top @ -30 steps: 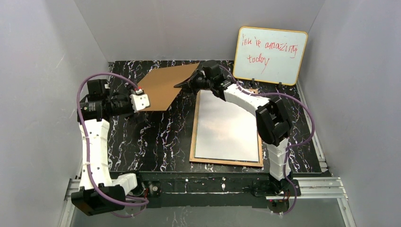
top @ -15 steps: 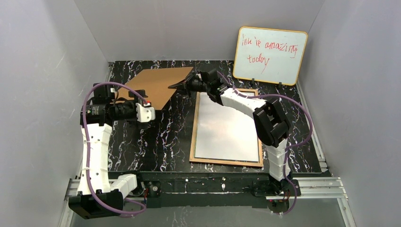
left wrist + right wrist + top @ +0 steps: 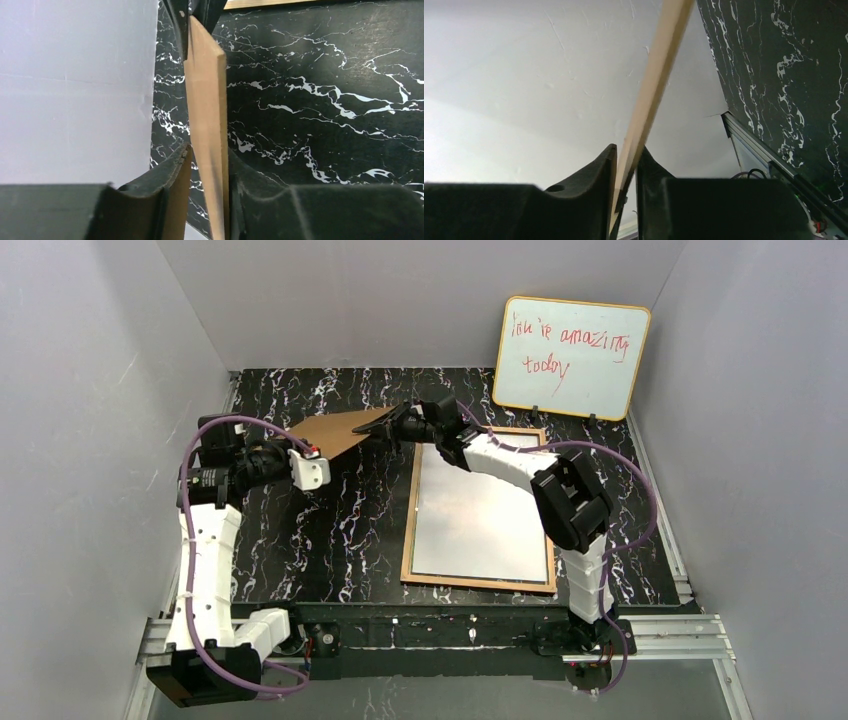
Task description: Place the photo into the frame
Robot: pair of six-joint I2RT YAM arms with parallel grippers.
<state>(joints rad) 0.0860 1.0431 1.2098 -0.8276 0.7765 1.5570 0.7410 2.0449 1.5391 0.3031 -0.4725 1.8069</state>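
Observation:
The frame [image 3: 409, 520] lies flat on the right half of the table with its tan wooden rails up. A pale white-grey surface [image 3: 480, 510] fills it; I cannot tell whether this is the photo's white back or the glass. A brown backing panel [image 3: 335, 430] hangs tilted above the table at the back left. My right gripper [image 3: 388, 425] is shut on its right corner, and the panel [image 3: 659, 65] slants across the narrow gap between the right gripper's [image 3: 626, 150] jaws. My left gripper [image 3: 308, 465] straddles the left corner: the panel [image 3: 205, 75] touches one pad of the left gripper [image 3: 207, 150], with a gap at the other.
An orange-edged whiteboard [image 3: 570, 355] with red writing leans on the back wall at the right. Grey walls [image 3: 100, 390] close in the left, right and back. The black marbled table [image 3: 330, 530] runs between the arms.
The panel has tipped more steeply and now shows narrower from above. My left gripper moved right onto its corner and narrowed its jaws round it. My right gripper stayed in about the same place.

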